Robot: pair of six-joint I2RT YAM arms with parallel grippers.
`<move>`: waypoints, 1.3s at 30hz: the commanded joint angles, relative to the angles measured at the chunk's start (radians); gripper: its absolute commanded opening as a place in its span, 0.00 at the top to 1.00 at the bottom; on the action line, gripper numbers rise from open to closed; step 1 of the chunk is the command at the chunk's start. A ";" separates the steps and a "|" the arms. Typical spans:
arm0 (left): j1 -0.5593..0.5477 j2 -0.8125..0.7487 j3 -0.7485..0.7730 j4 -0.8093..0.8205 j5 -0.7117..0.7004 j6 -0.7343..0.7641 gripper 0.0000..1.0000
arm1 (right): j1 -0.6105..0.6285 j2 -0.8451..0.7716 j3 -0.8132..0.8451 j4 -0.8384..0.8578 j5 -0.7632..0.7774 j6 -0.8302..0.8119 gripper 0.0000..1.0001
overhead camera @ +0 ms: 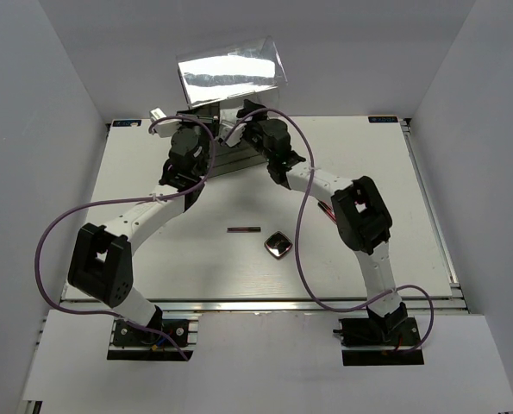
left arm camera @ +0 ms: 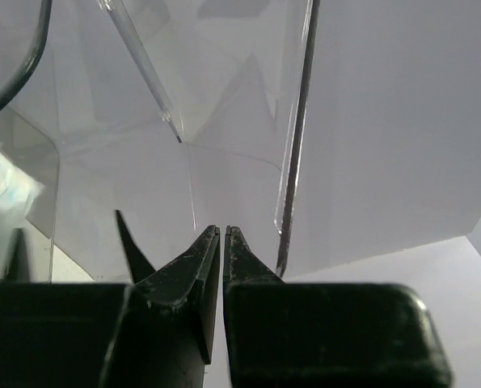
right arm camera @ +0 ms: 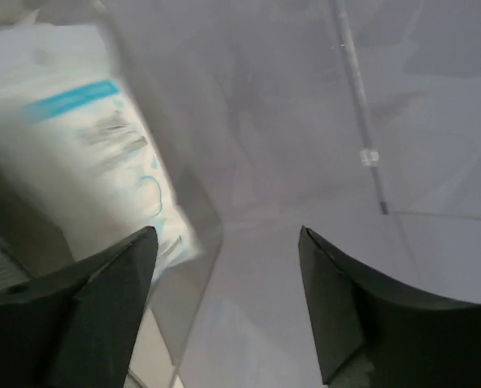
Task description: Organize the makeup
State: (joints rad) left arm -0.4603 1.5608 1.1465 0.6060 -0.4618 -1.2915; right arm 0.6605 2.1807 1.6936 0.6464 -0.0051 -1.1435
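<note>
A thin dark-red stick (overhead camera: pixel 243 229) and a small dark compact (overhead camera: pixel 278 245) lie on the table between my arms. The end of a second red stick (overhead camera: pixel 326 210) shows beside my right forearm. Both grippers are up at the clear acrylic drawer box (overhead camera: pixel 230 73) at the back. My left gripper (left arm camera: pixel 222 232) is shut with nothing seen between the fingers, right in front of the box's clear panels (left arm camera: pixel 293 121). My right gripper (right arm camera: pixel 228 236) is open and empty; a white packet with blue print (right arm camera: pixel 86 145) sits behind a clear wall at its left.
A blurred pale shape (left arm camera: pixel 6 190) shows behind acrylic at the left of the left wrist view. A small white clip sits on my left arm near the gripper. Purple cables (overhead camera: pixel 301 241) loop over both arms.
</note>
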 commanded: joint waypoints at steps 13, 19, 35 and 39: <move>-0.006 -0.027 0.001 0.020 0.026 -0.022 0.80 | -0.012 -0.452 -0.554 0.064 -0.127 0.125 0.21; -0.006 -0.050 -0.042 -0.040 0.040 -0.040 0.81 | -0.093 -0.694 -0.643 -0.288 -0.346 0.350 0.57; -0.047 -0.189 -0.211 -0.753 0.104 -0.242 0.58 | -0.111 -0.840 -0.792 -0.485 -0.334 0.694 0.45; -0.049 -0.269 -0.306 -0.732 0.086 -0.246 0.54 | -0.111 -0.710 -0.668 -0.534 -0.345 0.956 0.34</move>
State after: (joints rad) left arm -0.5068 1.3865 0.8909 -0.0395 -0.3717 -1.5101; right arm 0.5507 1.4109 0.9268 0.1482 -0.3321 -0.4152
